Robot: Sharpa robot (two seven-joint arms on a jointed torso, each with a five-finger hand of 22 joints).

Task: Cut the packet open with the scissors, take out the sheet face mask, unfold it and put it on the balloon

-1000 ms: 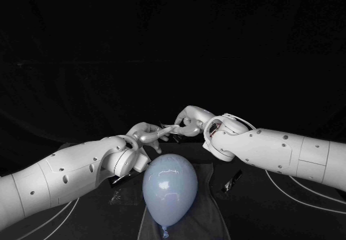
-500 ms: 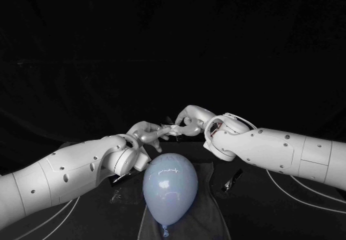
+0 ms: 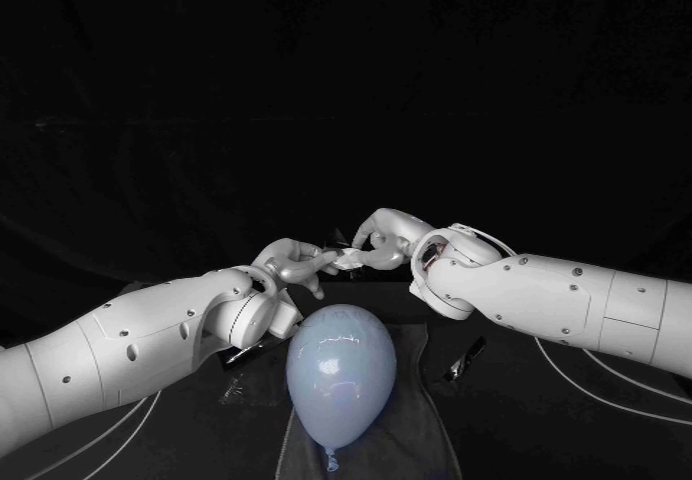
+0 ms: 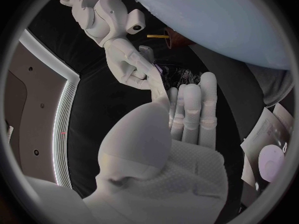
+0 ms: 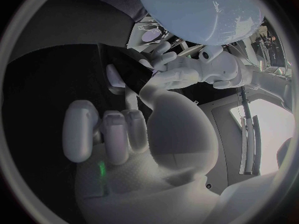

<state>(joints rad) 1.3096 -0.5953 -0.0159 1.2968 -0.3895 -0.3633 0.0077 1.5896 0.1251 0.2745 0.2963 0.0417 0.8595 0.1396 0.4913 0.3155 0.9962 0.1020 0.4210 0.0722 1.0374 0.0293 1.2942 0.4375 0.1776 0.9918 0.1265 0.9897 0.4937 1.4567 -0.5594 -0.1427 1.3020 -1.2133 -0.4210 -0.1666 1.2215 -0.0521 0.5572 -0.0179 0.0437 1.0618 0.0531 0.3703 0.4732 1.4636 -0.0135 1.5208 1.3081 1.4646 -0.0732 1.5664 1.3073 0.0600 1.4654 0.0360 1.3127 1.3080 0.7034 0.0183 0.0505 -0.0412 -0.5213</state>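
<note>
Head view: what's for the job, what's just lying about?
Job: balloon; dark crinkled piece, mask or packet, held between left hand and right hand.
Lying about: slim shiny object right of balloon; glinting bit left of it; grey mat underneath.

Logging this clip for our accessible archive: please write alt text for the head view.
The robot's left hand and right hand, from opposite sides of the picture, meet fingertip to fingertip just beyond a pale blue balloon on the black table. What lies between their fingers cannot be made out.

Smooth white arm shells (image 3: 577, 300) with small dark screws (image 3: 131, 352); silver robot hands (image 3: 296, 265).
</note>
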